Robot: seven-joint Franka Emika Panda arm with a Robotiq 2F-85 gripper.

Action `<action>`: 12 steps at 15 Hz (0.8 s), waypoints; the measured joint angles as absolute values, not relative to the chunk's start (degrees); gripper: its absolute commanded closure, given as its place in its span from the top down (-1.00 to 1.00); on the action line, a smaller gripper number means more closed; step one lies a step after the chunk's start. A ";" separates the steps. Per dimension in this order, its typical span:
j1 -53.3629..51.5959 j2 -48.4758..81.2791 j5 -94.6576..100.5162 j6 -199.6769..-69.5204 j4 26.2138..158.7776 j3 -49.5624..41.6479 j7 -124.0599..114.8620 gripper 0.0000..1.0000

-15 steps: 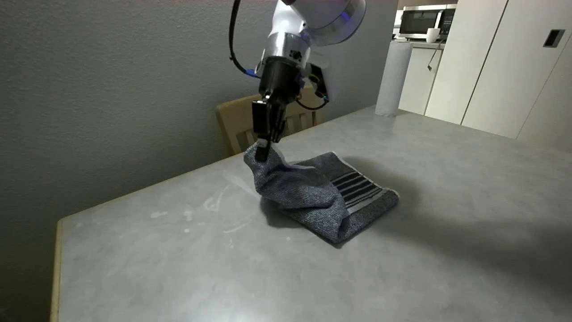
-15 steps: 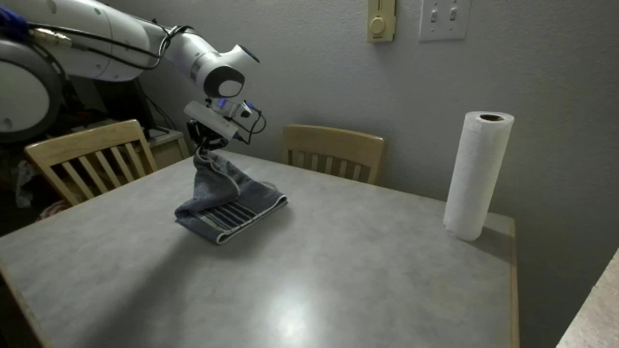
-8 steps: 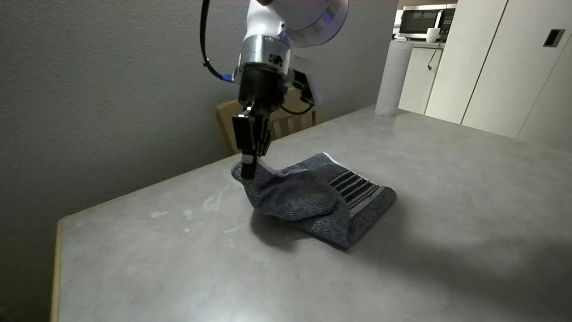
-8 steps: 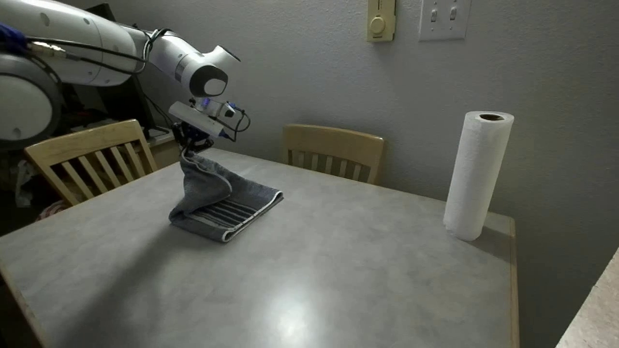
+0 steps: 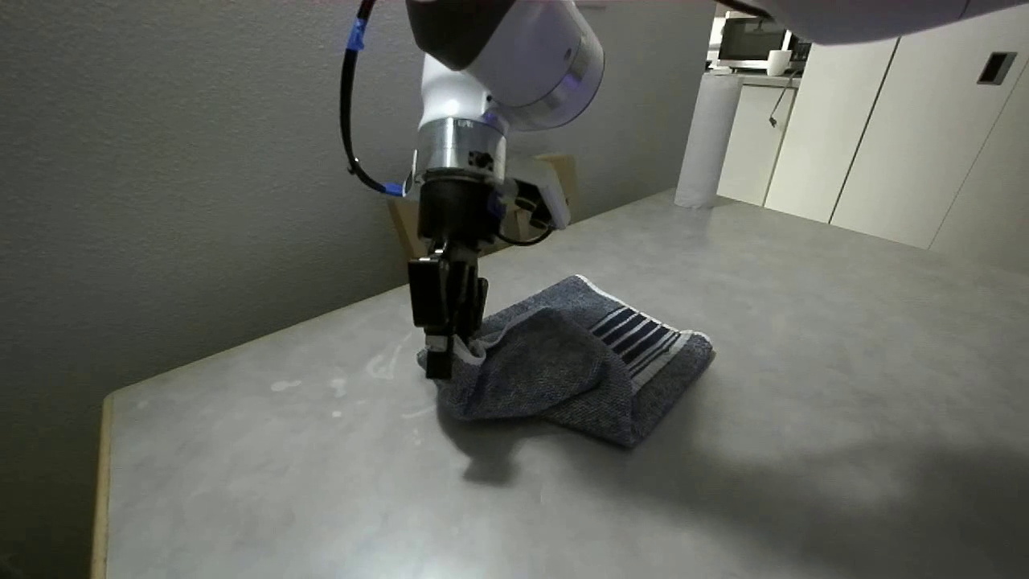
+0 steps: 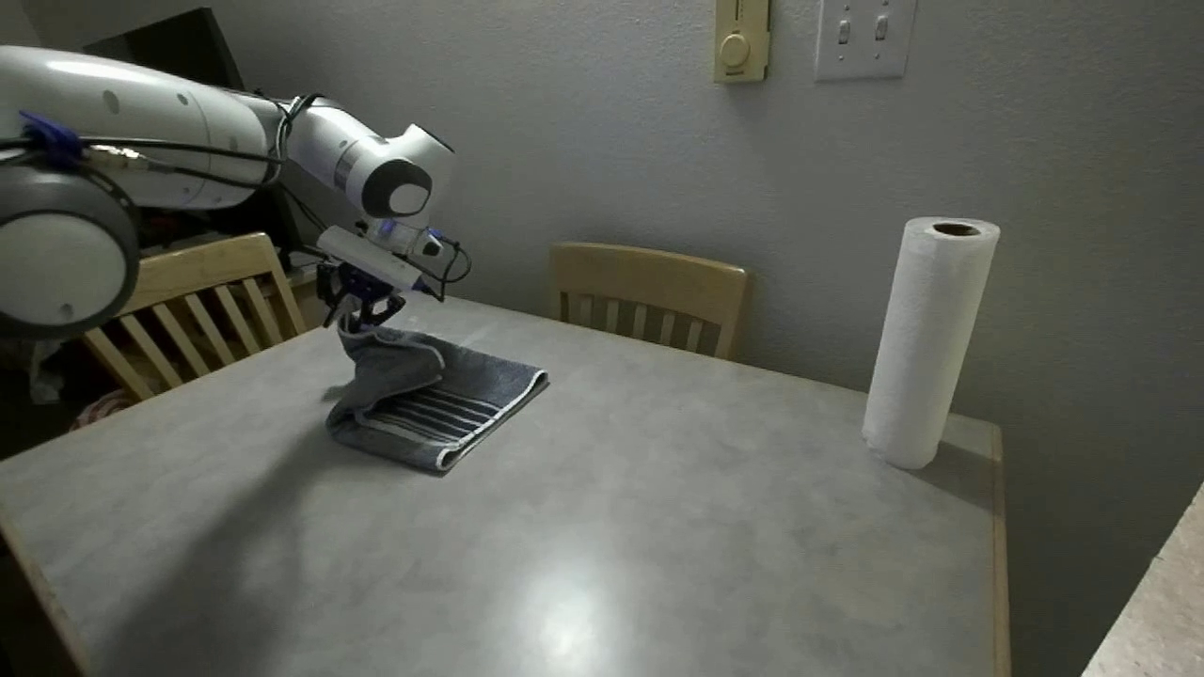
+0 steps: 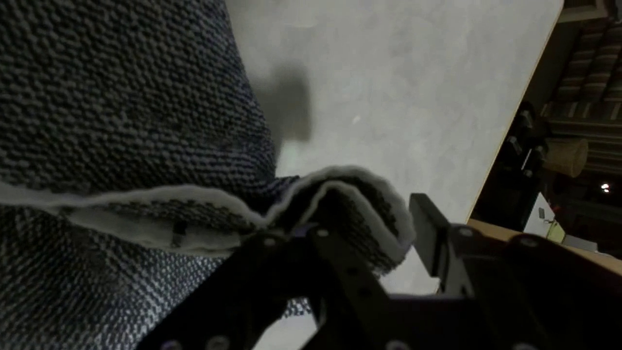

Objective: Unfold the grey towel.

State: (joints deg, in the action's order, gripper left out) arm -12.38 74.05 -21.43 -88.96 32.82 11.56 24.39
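Gripper [image 5: 452, 352] low — downward-facing (jaws visibly apart)

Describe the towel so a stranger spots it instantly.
Find the grey table, then follow the white arm down to its gripper. The towel lies there, partly folded; unlike the upright white paper roll, it's blue-grey with dark stripes and pale edging.

The table [image 6: 715, 489] is grey and has a pale wooden edge [image 6: 1001, 564]. On it lies the towel [image 5: 555, 366], partly folded, its stripes facing up and one end raised from the surface. A paper roll [image 6: 931, 343] stands near a corner, well apart from the towel. Whitish marks [image 5: 284, 386] show on the tabletop.
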 measured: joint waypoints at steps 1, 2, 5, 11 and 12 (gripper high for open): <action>-12.63 74.42 -21.43 -88.83 32.46 11.56 24.39 0.59; -12.82 74.61 -21.43 -88.74 32.18 11.56 24.39 0.75; -12.98 74.74 -21.43 -88.60 31.21 11.56 24.40 1.00; -11.59 74.58 -19.91 -87.28 23.09 12.02 24.72 1.00; -11.05 74.24 -19.74 -87.35 21.82 11.86 24.78 1.00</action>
State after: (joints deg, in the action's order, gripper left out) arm -11.05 74.24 -19.74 -87.35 21.82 11.86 24.78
